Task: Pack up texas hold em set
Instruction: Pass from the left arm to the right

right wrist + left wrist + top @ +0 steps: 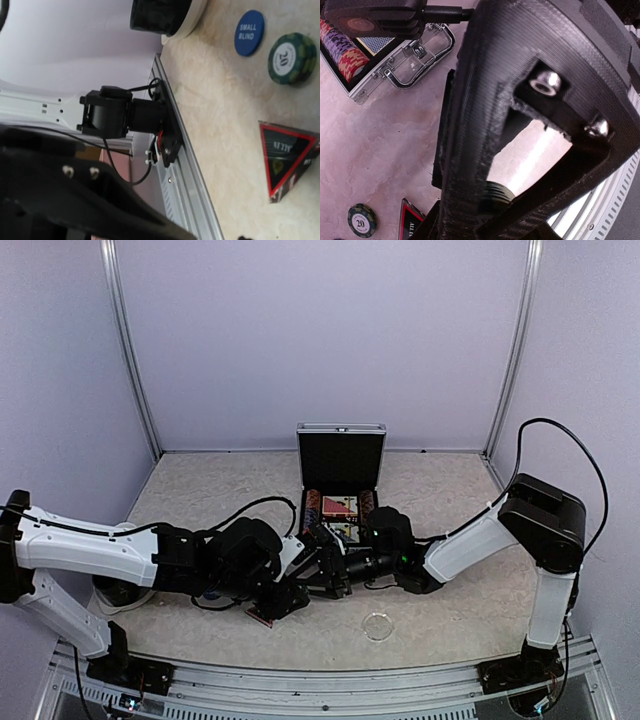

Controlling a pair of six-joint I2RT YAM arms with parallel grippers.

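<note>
**Poker case open, loose pieces out on the counter**

The silver briefcase [341,455] stands at the far middle of the counter [450,490]. Its lid is upright, and chip rows [342,50] and card decks [342,508] lie in the black base.

Both arms reach in low just near of the case. The left gripper [285,595] comes from the left and the right gripper [330,575] from the right, the two close together.

In the left wrist view one black finger [485,100] fills the frame. A dark ridged stack [495,192] shows through its cut-out. I cannot tell whether the stack is clamped or only beside the finger. The right gripper's state cannot be told either, as its fingers show only as a dark blur.

Loose on the counter near-left of the case lie:
- a dark triangle marker [287,165] with a red border;
- a short green chip stack [292,57] marked 20;
- a blue button [249,32] reading SMALL BLIND.

A dark cup [160,12] stands further left.
</note>
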